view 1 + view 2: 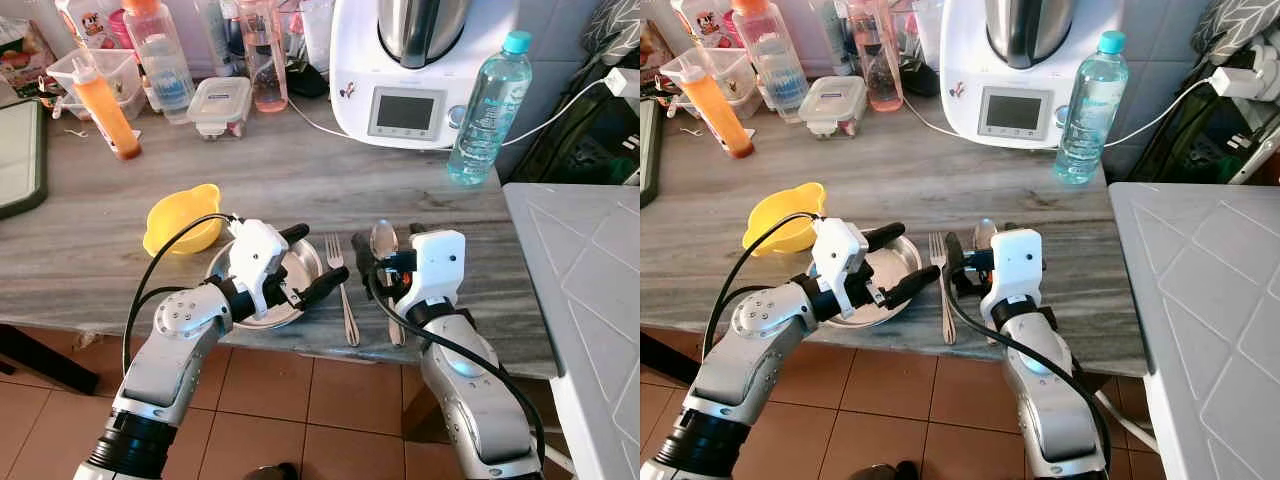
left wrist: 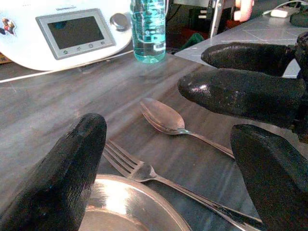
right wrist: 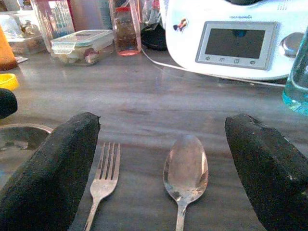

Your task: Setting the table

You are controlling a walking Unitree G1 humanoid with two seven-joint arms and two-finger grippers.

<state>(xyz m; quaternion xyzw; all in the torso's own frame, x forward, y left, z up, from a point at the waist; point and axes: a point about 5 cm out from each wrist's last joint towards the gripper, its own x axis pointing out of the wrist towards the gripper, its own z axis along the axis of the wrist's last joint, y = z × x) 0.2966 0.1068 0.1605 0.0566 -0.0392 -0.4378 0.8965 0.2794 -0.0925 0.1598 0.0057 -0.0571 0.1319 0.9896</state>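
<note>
A round steel plate (image 1: 300,262) lies near the front edge of the grey counter (image 1: 300,175). A fork (image 1: 340,290) lies just to its right, and a spoon (image 3: 185,168) lies right of the fork, both with handles toward me. My left gripper (image 1: 320,256) hovers open over the plate's right side, holding nothing. My right gripper (image 1: 388,240) stands open above the spoon's handle, its fingers (image 3: 53,163) straddling the spoon, empty. A yellow bowl (image 1: 180,220) sits to the left behind the plate.
At the back stand a white kitchen machine (image 1: 405,70), a water bottle (image 1: 490,110), an orange sauce bottle (image 1: 105,105) and a lidded container (image 1: 220,105). A green board (image 1: 20,155) lies at far left. A grey table (image 1: 590,260) adjoins on the right.
</note>
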